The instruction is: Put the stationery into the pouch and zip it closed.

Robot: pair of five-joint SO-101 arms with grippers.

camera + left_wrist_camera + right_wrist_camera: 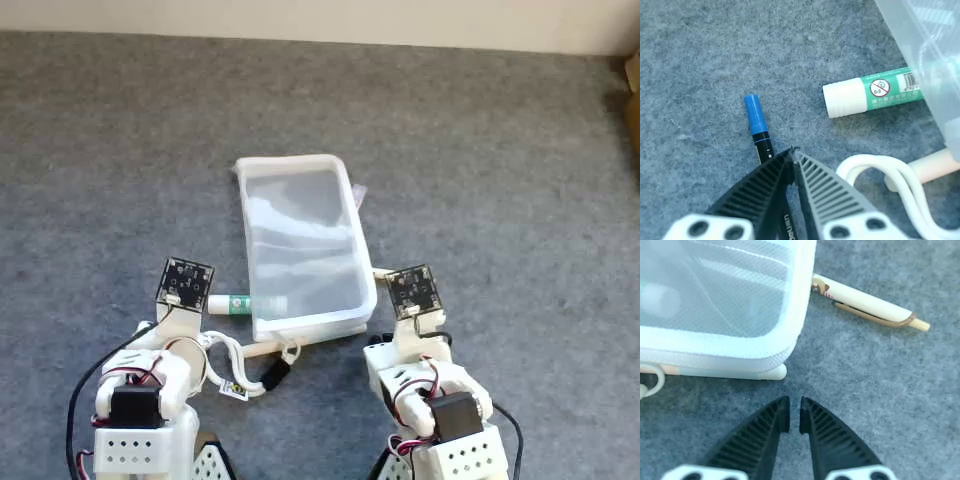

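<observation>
The translucent white pouch (300, 245) lies flat on the grey carpet in front of both arms. A green glue stick (870, 92) with a white cap lies beside it, its far end tucked under the pouch corner (925, 40). A blue-capped black pen (756, 120) lies on the carpet and runs beneath my left gripper (792, 154), which is shut with nothing between its fingers. My right gripper (794, 415) is shut just short of the pouch's near corner (775, 372). A cream pen (865, 305) with a brown clip lies next to the pouch's side.
A white cord loop (890, 172) with a black tag (275, 372) trails from the pouch's near edge toward the left arm (140, 400). Open carpet spreads to the left, right and far side of the pouch.
</observation>
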